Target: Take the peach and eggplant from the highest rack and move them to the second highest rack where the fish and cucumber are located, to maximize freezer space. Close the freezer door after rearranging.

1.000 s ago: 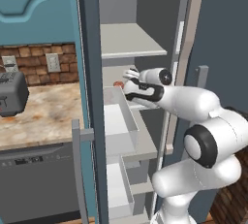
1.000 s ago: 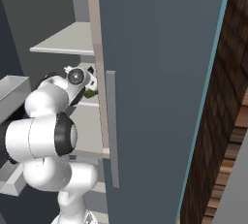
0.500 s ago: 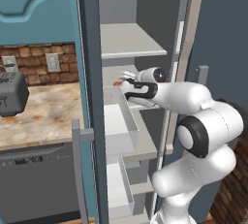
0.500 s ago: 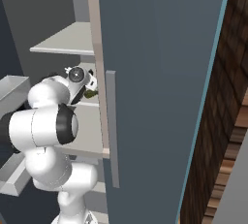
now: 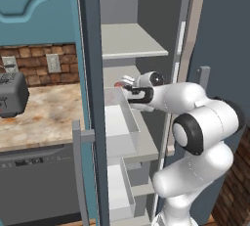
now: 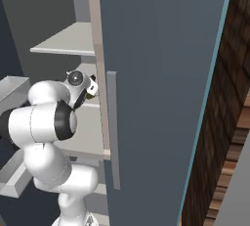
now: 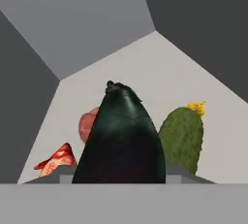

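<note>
The freezer (image 5: pixel 141 39) stood tall and grey with its door (image 6: pixel 161 88) swung wide, beside a marble-patterned counter (image 5: pixel 44 115) with a brick backsplash and a dark toaster (image 5: pixel 10 94) at the far left. Inside, the highest rack (image 5: pixel 132 41) was a pale shelf with nothing visible on its near part, and below it a drawer (image 5: pixel 119 122) stood pulled out toward the room. The white arm reached in from the right at the level of the second highest rack (image 7: pixel 193 68), and its gripper (image 5: pixel 128 89) was at the front of that rack, just above the drawer's rear edge. From the hand's own camera the eggplant (image 7: pixel 121 140) loomed very close, dark and glossy, its stem end pointing away into the freezer, and the fingers were spread wide, one on each side of its near end, their tips hidden by the fruit. Just beside it on one side stood the cucumber (image 7: pixel 181 138), green and bumpy with a small yellow tip. On the other side the peach (image 7: pixel 87 123) showed as a pinkish round partly hidden behind the eggplant, and nearer the camera lay the fish (image 7: pixel 57 160), red and orange. I could not tell whether the eggplant touched the shelf floor or hung just above it. From the right-hand side the door's edge covered much of the hand.
</note>
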